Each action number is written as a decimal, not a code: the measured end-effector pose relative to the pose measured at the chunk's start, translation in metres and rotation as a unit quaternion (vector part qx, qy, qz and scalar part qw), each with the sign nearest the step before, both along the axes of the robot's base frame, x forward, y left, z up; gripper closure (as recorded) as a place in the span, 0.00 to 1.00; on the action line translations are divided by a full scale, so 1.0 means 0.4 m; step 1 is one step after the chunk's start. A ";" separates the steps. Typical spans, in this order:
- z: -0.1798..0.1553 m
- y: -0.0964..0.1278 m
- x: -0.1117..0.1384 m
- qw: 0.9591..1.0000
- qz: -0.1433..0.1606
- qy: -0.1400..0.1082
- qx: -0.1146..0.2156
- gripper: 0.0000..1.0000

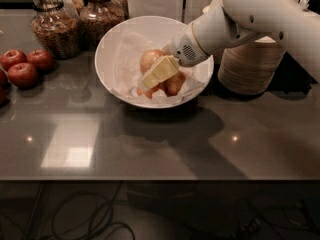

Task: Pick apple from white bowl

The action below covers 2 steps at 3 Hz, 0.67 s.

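The white bowl (112, 49), wide and glossy with crinkled white paper inside, stands on the dark counter at centre. The largest apple (151, 60), pale gold with a rosy blush, lies in it with smaller yellow-red apples (175, 84) beside it. My gripper (150, 79) reaches into the bowl from the right on a white arm. Its pale yellow fingers (159, 71) lie over the front of the large apple and hide its lower part.
Dark red apples (22, 74) lie at the left of the counter. Two glass jars (52, 26) with brown contents stand behind the bowl at left. A stack of tan disposable bowls (250, 66) stands right of the white bowl, under my arm.
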State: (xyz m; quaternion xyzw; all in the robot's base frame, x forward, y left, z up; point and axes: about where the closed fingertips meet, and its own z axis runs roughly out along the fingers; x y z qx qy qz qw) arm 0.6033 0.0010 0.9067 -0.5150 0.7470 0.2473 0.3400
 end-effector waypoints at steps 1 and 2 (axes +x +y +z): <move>0.000 0.000 0.000 1.000 0.000 0.000 0.000 0.42; 0.000 0.000 0.000 1.000 0.000 0.000 0.000 0.66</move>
